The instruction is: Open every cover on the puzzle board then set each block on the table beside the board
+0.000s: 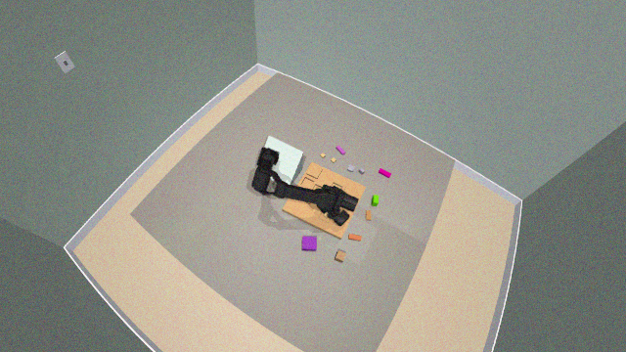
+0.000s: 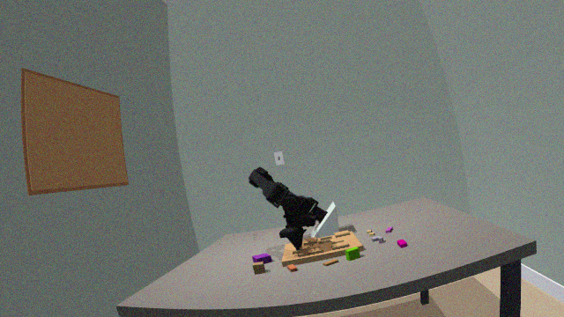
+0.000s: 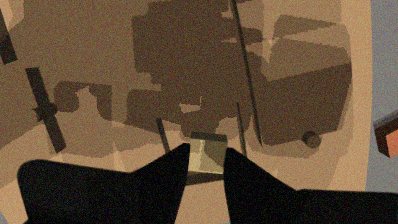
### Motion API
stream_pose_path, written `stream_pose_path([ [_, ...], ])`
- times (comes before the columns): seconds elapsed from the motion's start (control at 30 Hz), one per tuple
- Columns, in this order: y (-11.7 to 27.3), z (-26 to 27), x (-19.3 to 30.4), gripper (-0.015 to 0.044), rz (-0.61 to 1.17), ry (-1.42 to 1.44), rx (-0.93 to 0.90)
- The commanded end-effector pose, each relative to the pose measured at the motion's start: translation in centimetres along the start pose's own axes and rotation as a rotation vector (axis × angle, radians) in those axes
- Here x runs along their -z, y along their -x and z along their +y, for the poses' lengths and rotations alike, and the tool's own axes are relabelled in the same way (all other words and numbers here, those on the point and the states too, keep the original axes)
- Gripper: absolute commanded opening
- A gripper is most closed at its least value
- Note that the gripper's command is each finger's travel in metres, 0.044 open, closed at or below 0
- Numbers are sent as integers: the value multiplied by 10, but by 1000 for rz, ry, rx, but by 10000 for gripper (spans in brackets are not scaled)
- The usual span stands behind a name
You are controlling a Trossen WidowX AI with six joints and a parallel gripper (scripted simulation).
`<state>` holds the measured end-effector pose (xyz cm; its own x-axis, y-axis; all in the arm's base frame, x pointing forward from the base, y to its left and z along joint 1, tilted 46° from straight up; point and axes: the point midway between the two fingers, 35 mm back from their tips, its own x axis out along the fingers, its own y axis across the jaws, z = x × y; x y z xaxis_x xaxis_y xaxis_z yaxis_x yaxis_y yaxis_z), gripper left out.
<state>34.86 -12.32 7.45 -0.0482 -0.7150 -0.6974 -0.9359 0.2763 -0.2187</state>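
"What carries everything?"

"The grey surface (image 1: pixel 196 235) (image 2: pixel 397 273) (image 3: pixel 386 75). Over it, the black arm (image 1: pixel 300 193) (image 2: pixel 295 207) reaches across the wooden board (image 1: pixel 313 215) (image 2: pixel 317 256) (image 3: pixel 360 100), our landmark. A white slab (image 1: pixel 286 154) (image 2: pixel 323 220) stands tilted just beside the board."

"And the claw (image 1: pixel 342 218) (image 2: pixel 300 247) (image 3: pixel 207 152)?"

"Low over the board, pinching a small pale block (image 3: pixel 209 156), which looks to be at its well. I can't tell whether it has begun to lift."

"So what might spoil it?"

"The tips meet only its sides. A shallow or off-centre grip could let it twist and drop back. A slanted pull could wedge it against the well wall, and the board might be dragged along."

"Anything beside the board?"

"The purple block (image 1: pixel 309 243) (image 2: pixel 262 258) lies near it, then the green block (image 1: pixel 376 200) (image 2: pixel 352 254) and the orange bar (image 1: pixel 355 238) (image 2: pixel 292 268) (image 3: pixel 392 142). Setting down too close to those could knock one away, or leave the pale one leaning on the board's edge."

"And the round knob (image 3: pixel 312 139)?"

"Also on the board, smaller still. A low sideways exit might catch it and shift a cover, so I'd rise straight first."
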Motion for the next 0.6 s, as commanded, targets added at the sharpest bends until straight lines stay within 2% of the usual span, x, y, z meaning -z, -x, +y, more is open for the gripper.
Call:
stream_pose_path([
  [0.0, 6, 0, 0, 80, -1, -5, -1],
  [0.57, 27, 0, 0, 80, 1, -3, -2],
])
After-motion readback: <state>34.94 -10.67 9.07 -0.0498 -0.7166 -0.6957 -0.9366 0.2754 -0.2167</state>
